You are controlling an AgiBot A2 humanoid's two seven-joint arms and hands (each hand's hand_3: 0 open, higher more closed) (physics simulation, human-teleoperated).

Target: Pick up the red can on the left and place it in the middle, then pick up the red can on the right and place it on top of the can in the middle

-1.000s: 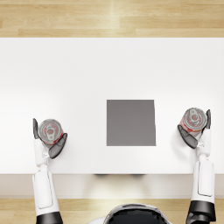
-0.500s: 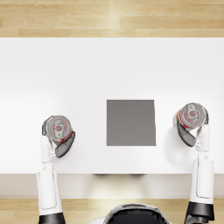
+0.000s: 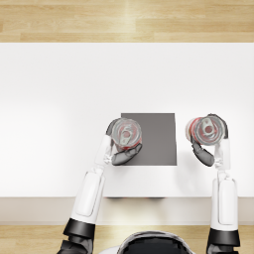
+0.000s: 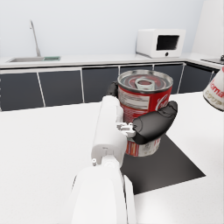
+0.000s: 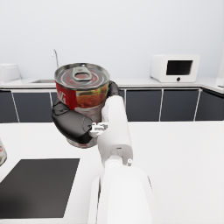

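Note:
My left hand grips a red can upright over the left edge of the dark grey mat in the middle of the white table. The left wrist view shows that can wrapped by the left hand, above the mat. My right hand holds a second red can upright just right of the mat. In the right wrist view the right hand holds this can clear of the table, with the mat off to one side.
The white table stretches wide around the mat, with a wooden floor beyond its far edge. In the wrist views a dark kitchen counter with a microwave and a sink tap stands far behind the table.
My left hand has carried its can rightward from the table's left side to the mat's left edge. The right hand with its can has shifted slightly left, toward the mat.

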